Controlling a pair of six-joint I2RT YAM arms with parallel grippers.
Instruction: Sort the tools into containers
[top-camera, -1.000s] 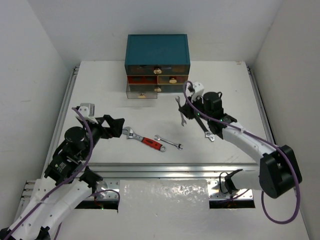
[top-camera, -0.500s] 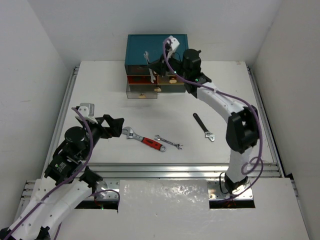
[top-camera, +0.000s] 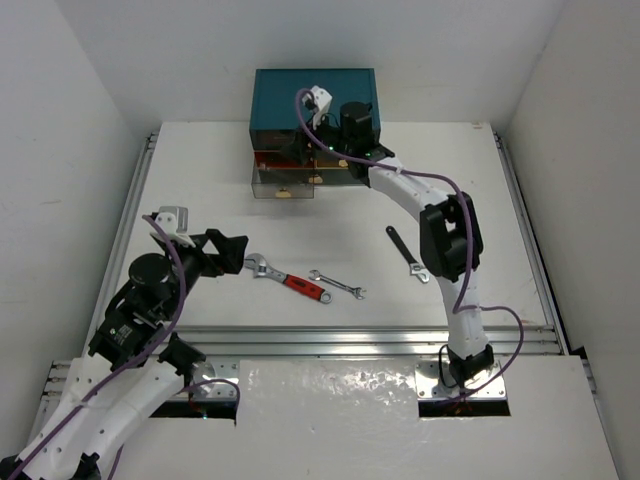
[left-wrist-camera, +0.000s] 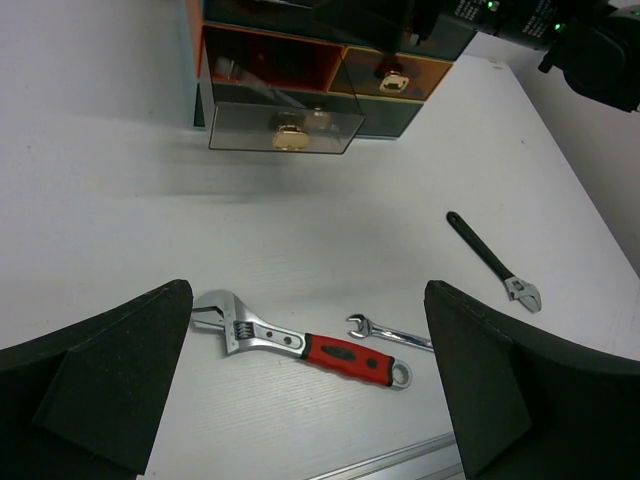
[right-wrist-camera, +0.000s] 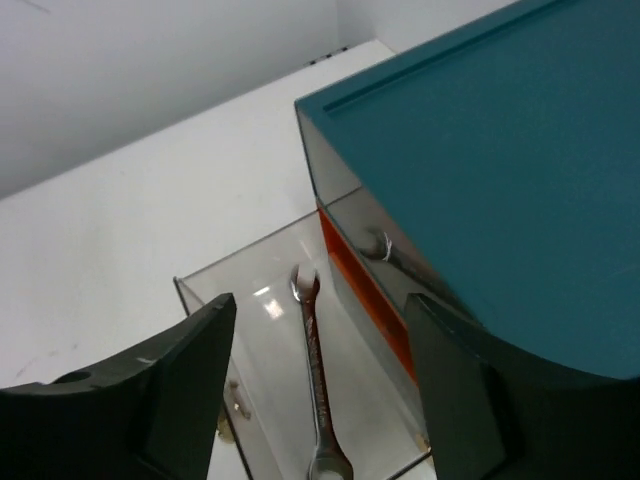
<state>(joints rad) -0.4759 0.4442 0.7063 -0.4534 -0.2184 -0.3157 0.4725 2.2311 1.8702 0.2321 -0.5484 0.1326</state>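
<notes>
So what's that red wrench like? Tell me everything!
The wrench is shiny silver metal with a red grip on its handle and a hole at the end. Its jaw points left in the left wrist view. It lies flat on the white table, nothing gripping it, with a small spanner close beside its handle.

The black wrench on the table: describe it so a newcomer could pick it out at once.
Start at the teal chest at the far edge of the table and come toward the near edge, right of centre. The black wrench lies there alone, slanted. Unlike the red-handled wrench and small silver spanner to its left, its handle is black with a silver head.
</notes>
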